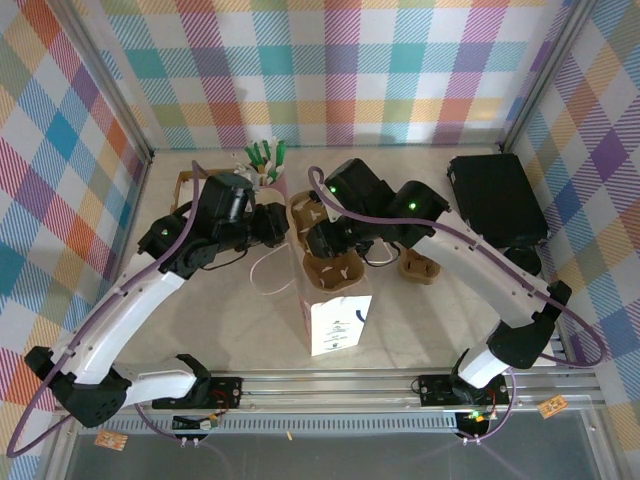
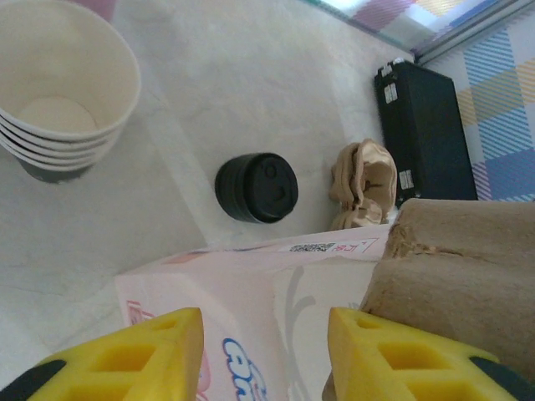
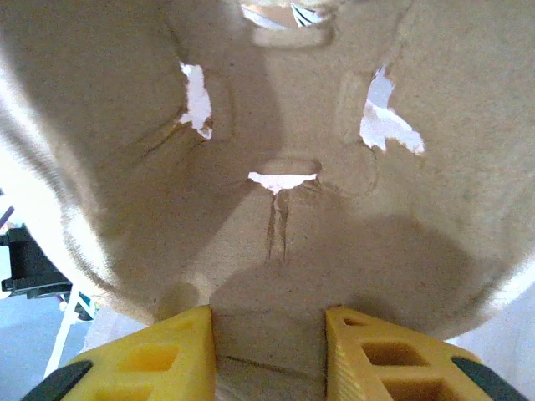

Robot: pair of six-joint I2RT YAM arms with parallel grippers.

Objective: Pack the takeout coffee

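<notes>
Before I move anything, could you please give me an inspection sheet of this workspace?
Surface: pale table, no spill seen.
Job's things: pulp cup carrier at the open top of the upright white paper bag.
Clutter: second carrier, squat stack of black lids, stack of unlidded paper cups, black box, cup of green sticks.
Grippers: right gripper part open at the pulp cup carrier; left gripper open, at the bag.
Cables: purple cables run along both arms.
Surroundings: plaid walls, metal frame.
</notes>
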